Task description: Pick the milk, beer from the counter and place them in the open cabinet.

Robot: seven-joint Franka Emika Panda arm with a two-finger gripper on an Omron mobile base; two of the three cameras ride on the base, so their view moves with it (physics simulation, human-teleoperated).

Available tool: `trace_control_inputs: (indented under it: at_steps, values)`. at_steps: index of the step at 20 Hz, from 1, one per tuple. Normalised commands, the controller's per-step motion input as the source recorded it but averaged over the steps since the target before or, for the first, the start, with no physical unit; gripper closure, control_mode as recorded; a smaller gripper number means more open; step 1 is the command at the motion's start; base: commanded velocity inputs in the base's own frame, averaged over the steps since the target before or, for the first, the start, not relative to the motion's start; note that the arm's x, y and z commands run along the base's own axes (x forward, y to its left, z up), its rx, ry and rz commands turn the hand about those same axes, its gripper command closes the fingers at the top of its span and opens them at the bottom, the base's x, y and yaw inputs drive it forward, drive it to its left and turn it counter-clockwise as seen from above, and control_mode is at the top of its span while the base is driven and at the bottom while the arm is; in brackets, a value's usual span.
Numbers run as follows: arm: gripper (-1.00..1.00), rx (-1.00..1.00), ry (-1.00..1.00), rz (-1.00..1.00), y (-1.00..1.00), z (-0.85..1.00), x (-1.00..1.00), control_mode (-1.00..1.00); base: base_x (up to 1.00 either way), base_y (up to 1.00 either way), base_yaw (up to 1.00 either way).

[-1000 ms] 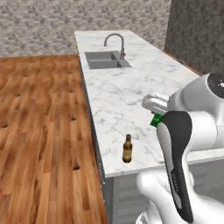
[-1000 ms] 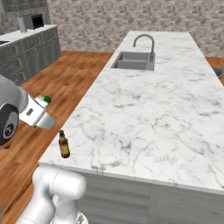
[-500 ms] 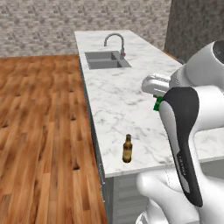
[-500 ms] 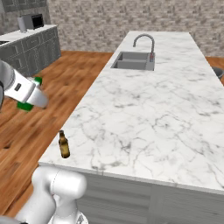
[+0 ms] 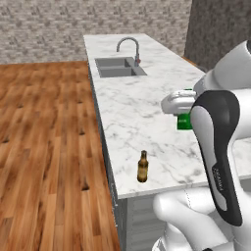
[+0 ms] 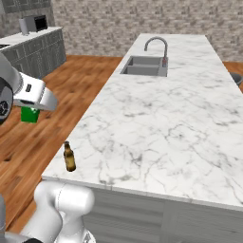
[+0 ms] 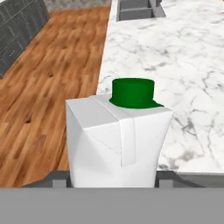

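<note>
My gripper (image 6: 31, 105) is shut on the milk (image 7: 118, 140), a white carton with a green cap. The carton hangs in the air, and its green lower part (image 5: 185, 121) pokes out under the white hand. In the right base view the milk (image 6: 30, 114) is up off the counter (image 6: 166, 118), left of its near corner and over the wood floor. The beer (image 5: 142, 166), a slim brown bottle, stands upright near the counter's front corner, below the held carton (image 6: 69, 157). The open cabinet is out of view.
A steel sink (image 5: 119, 66) with a curved faucet (image 5: 128, 45) sits at the counter's far end. Grey drawer units with a microwave (image 6: 35, 23) line the far left wall. Wood floor (image 5: 44, 147) runs along the counter. A dark grey panel (image 5: 220, 29) rises at the back right.
The hand has turned and swung a little to the left in the right base view, carrying the milk with it. The beer has not moved.
</note>
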Motion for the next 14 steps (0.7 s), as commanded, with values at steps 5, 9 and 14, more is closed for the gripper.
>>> trace_control_inputs:
  at_steps: [5,9,14]
  values:
    - [1.00,-0.10,-0.14,0.15,-0.06,-0.03,-0.01,-1.00,0.00,0.00,0.00]
    - [1.00,0.00,0.00,0.00,0.00,0.00,0.00,-1.00,0.00,0.00,0.00]
    - [1.00,0.00,0.00,0.00,0.00,0.00,0.00,-1.00,0.00,0.00,0.00]
